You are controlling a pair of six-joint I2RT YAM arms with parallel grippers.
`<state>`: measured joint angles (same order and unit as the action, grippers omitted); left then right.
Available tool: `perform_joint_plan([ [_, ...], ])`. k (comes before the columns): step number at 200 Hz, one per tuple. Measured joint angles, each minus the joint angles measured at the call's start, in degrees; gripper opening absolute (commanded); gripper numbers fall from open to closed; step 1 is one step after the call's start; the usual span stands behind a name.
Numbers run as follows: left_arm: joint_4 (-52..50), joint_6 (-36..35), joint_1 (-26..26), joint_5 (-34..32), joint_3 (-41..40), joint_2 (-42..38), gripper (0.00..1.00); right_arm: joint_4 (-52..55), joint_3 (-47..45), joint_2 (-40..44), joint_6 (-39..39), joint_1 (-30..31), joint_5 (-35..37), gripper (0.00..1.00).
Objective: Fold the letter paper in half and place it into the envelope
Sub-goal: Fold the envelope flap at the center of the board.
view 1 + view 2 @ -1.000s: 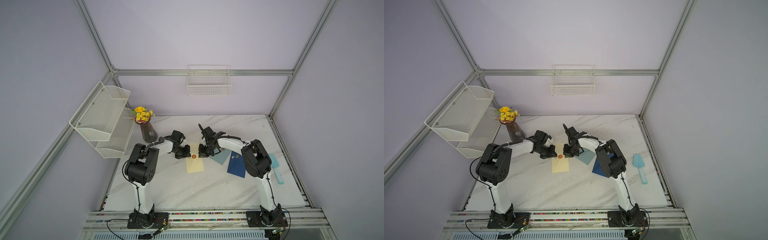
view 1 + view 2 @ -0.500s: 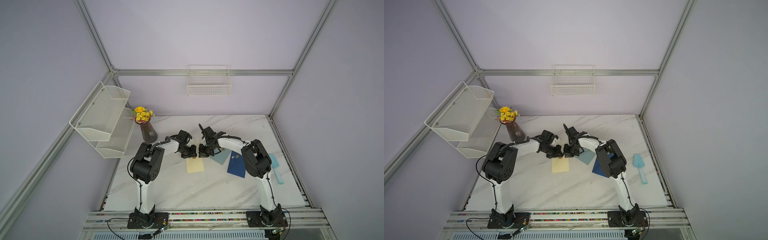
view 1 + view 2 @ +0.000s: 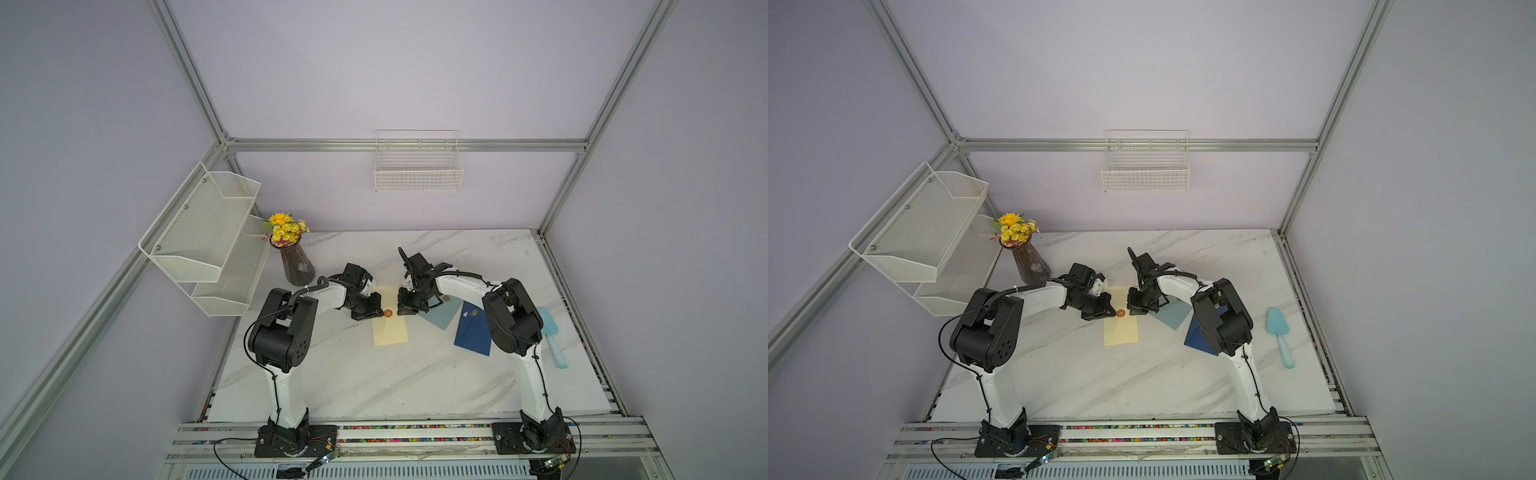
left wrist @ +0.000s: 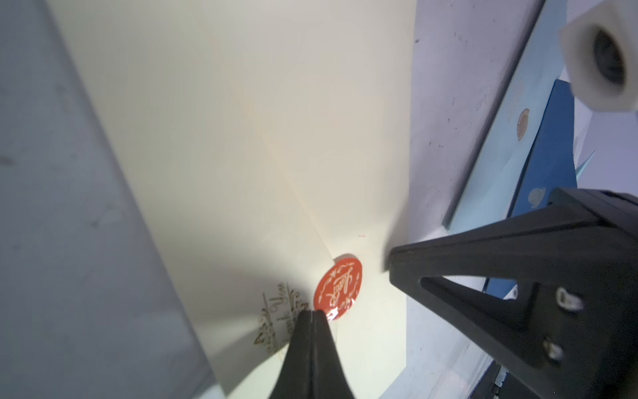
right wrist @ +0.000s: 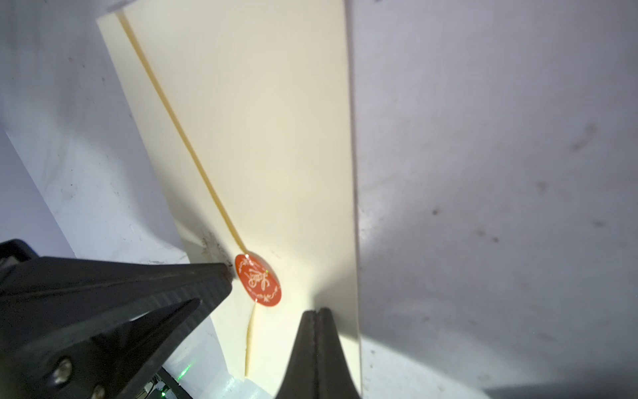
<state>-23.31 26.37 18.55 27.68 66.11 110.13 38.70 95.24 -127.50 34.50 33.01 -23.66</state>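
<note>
1. The cream envelope (image 3: 390, 329) lies flat on the marble table (image 3: 374, 386) between the two arms. A pale blue envelope (image 3: 441, 316) and a dark blue envelope (image 3: 473, 334) lie to its right.
2. Its long axis runs from the table's front edge toward the back wall. The flap's slanted edges meet at a red seal (image 4: 338, 286) near the middle.
3. The left hand (image 3: 375, 313) and right hand (image 3: 404, 311) are both closed and grip nothing. Their tips point down beside the seal from opposite long edges, but contact cannot be confirmed.
4. No loose letter paper shows, and I cannot tell whether it is inside.
5. The envelope is probably thin, light, bendable card that is slick on marble and likely to slide under a push. Pin one edge and press down at the flap tip by the seal.
</note>
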Motion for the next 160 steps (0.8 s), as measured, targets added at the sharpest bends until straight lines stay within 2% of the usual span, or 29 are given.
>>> perform_joint_plan([
  [80,0.6,1.1,5.9,-0.9,2.3,1.6,0.0,0.0,0.0,0.0,0.0,-0.1,-0.2,0.0],
  [125,1.4,1.2,4.7,-0.2,1.5,1.5,0.0,-0.1,-0.1,0.0,0.0,-0.1,-0.3,0.0],
  [160,1.4,1.6,0.6,0.7,-0.1,0.4,0.0,-0.3,-0.3,0.0,0.0,-0.2,-0.7,0.0],
])
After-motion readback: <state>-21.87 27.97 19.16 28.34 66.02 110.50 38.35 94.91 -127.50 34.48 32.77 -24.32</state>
